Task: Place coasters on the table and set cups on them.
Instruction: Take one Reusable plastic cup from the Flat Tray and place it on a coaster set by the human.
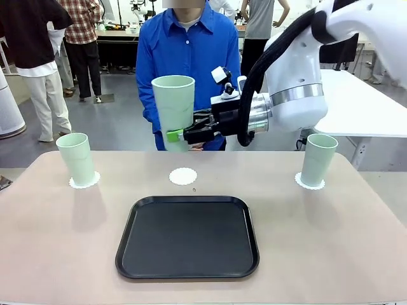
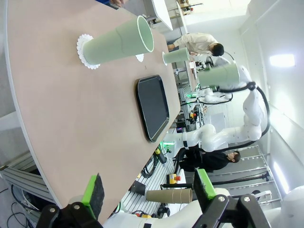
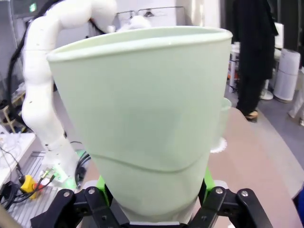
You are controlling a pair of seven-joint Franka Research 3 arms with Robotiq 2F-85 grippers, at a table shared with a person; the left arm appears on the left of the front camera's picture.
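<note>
Table [image 1: 57,254] beige-pink, black tray [image 1: 188,236] central, people standing behind.

A glossy white casing with a silver band is seen on the right arm [image 1: 299,89], and a black ribbed cable is looped behind the black right gripper [image 1: 175,135]. Green pads are carried on the left gripper [image 2: 149,192] fingers [image 2: 93,189].

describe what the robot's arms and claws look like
The right arm is glossy white with a silver wrist ring and a black cable looped along it. Its right claw is black with green pads, a small camera mounted above. The left claw is likewise black, with bright green pads on both fingers.
</note>
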